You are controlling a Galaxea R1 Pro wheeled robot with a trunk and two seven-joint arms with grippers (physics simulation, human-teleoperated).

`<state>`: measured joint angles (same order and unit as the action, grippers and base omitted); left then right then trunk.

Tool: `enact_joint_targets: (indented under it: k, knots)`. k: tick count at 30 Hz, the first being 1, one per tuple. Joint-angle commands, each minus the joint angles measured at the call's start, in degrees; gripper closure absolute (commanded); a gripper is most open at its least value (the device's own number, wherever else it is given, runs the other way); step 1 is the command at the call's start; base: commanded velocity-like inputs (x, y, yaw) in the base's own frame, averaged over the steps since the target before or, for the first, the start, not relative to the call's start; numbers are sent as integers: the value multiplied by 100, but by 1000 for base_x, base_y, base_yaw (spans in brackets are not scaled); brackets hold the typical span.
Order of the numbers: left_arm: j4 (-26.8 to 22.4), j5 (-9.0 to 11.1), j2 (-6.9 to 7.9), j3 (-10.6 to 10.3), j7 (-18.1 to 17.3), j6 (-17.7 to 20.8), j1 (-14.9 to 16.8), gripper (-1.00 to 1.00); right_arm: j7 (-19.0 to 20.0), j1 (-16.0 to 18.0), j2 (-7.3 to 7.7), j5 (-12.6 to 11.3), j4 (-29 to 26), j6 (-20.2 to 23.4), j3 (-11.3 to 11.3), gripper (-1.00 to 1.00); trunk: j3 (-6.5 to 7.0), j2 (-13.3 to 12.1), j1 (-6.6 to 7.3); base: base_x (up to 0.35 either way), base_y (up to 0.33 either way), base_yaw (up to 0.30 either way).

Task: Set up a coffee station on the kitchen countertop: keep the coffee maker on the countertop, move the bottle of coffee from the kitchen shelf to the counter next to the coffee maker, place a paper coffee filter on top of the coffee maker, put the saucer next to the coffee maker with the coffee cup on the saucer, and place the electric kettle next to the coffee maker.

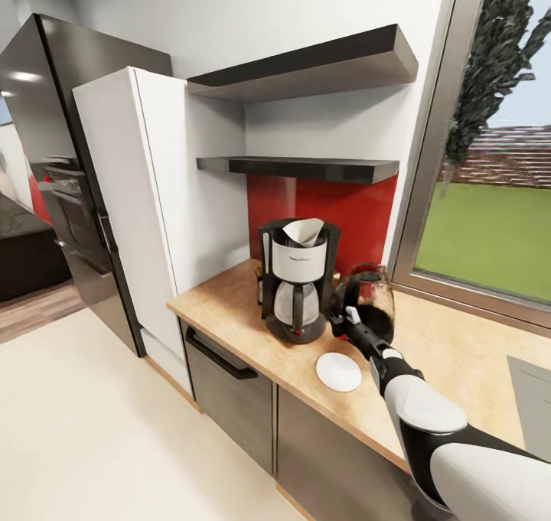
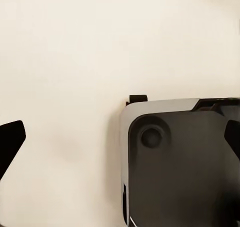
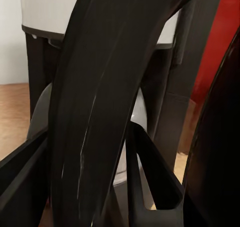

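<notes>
Gripping electric kettle [image 1: 369,301] handle, right gripper [image 1: 342,319]

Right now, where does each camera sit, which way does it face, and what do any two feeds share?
Head view: on the robot's head, facing forward and down at the countertop, coffee maker, saucer and electric kettle; the right arm reaches to the kettle.
Left wrist view: near the left gripper, facing a pale floor and part of the robot's grey body; its dark fingertips stand apart.
Right wrist view: near the right gripper, fingers around the kettle's black handle.
Shared: head and right wrist views both show the coffee maker and kettle.
</notes>
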<state>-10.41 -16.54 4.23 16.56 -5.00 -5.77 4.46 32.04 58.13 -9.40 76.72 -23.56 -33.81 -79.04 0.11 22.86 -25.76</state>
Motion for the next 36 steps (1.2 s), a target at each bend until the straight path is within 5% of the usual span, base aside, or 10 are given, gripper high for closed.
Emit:
enact_joint_targets:
  k: [1, 5, 7, 8, 10, 36]
  knots:
    - [4, -51, -1, 52, -28, -20, 2, -100, 39, 6, 3, 1, -17, -21, -45, 100, -2, 5, -2, 13, 6, 0]
    - [4, -59, -1, 49, -28, -20, 2, -100, 39, 5, 47, -80, -17, -21, -46, 100, -2, 5, -2, 5, 2, 0]
    - [4, -59, -1, 49, -28, -20, 2, -100, 43, 5, 76, -300, -17, -21, -43, 100, -2, 5, -2, 1, 0, 0]
    - [4, -54, 5, 49, -28, -20, 2, -100, 51, 5, 93, -673, -17, -14, -40, 100, -2, 5, -2, 94, -61, 0]
    - [4, -53, 7, 49, -28, -20, 2, -100, 55, 0, 95, -778, -17, -13, -36, 100, -2, 5, -2, 105, -59, 0]
    - [4, -51, -1, 40, -28, -26, 2, -100, 65, -229, 96, -834, 18, -20, -32, 100, -2, 5, -2, 33, 19, 0]
